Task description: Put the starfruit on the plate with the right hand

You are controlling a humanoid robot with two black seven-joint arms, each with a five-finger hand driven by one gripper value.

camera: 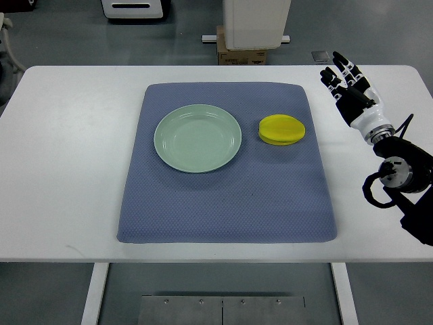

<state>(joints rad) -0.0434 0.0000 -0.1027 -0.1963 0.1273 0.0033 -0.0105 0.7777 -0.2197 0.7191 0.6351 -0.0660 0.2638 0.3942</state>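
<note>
At the upper right of the frame the right hand (348,84) hovers over the white worktop (67,169), its fingers (336,79) stretched out and slightly spread toward the upper left, holding and touching nothing. The starfruit (281,130) lies on the blue mat (223,196), right of center, just beside the plate (197,138) but apart from it. Its long axis runs left to right across the frame, ridges showing on top. The green plate sits at the mat's upper middle.

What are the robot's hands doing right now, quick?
Right hand: open, fingers spread, holding nothing, off to the right of the starfruit.
Left hand: not in view.
</note>
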